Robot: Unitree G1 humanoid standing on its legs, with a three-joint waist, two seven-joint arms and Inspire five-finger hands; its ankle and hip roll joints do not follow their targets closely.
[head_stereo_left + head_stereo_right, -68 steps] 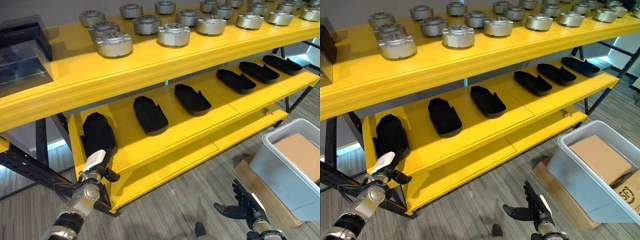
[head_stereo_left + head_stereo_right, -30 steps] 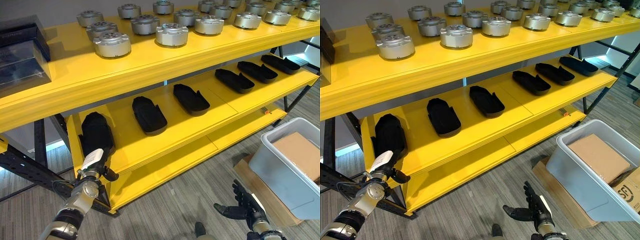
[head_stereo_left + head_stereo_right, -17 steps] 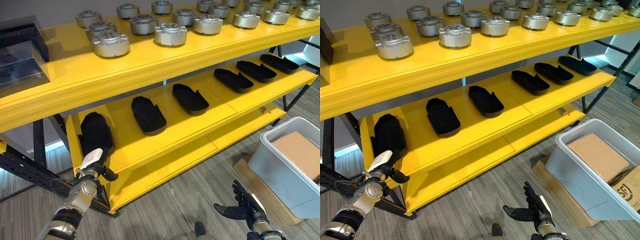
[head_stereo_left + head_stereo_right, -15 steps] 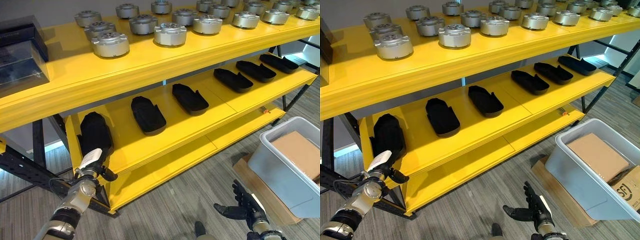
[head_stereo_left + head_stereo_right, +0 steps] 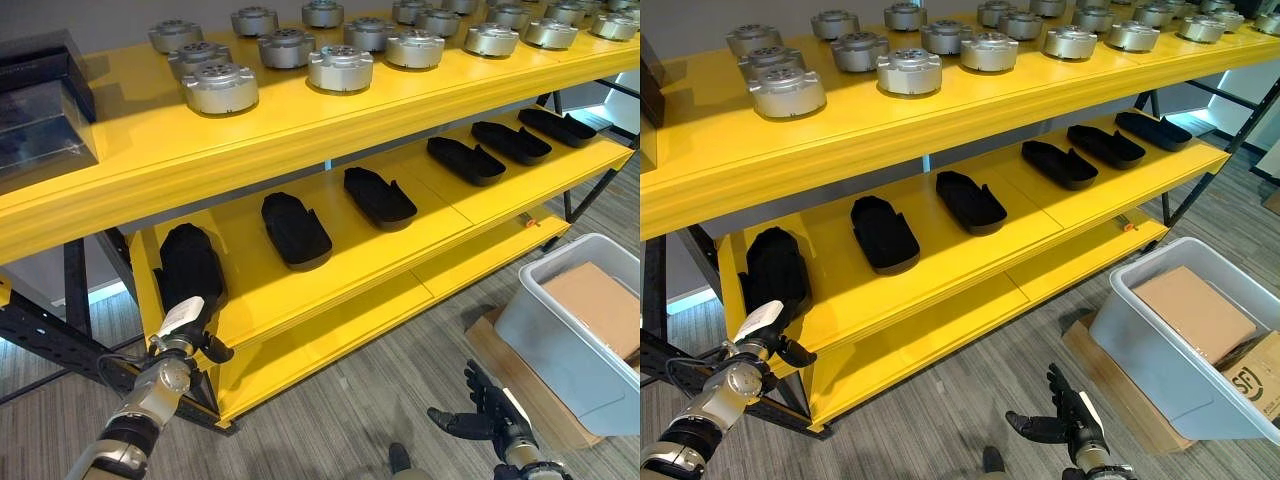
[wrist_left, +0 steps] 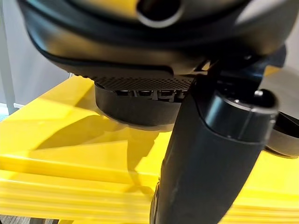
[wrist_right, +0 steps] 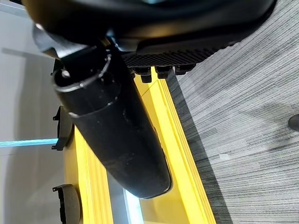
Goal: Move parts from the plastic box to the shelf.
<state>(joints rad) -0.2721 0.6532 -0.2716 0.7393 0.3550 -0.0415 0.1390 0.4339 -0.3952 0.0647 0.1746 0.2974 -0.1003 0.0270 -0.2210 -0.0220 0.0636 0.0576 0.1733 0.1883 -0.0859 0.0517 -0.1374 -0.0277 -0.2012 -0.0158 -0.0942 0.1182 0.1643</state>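
Note:
Several black moulded parts lie in a row on the yellow shelf's middle level (image 5: 370,250). The leftmost black part (image 5: 190,268) sits at the shelf's left end. My left hand (image 5: 186,337) hovers just in front of it at the shelf edge, open and holding nothing. In the left wrist view that part (image 6: 135,109) rests on the yellow board past my thumb (image 6: 210,154). My right hand (image 5: 482,416) hangs low over the floor, open with its fingers spread. The grey plastic box (image 5: 545,345) stands on the floor at the right, with a brown cardboard sheet (image 5: 600,305) inside it.
Several round silver metal parts (image 5: 340,68) stand on the top level. A dark clear case (image 5: 40,110) sits at its left end. A lower yellow level (image 5: 330,335) runs below. The box rests on flat cardboard (image 5: 520,395) on grey floor. Black frame legs (image 5: 75,295) stand at left.
The whole picture has shifted slightly, so the camera moved. My left hand stays by the leftmost black part, and my right hand has not moved.

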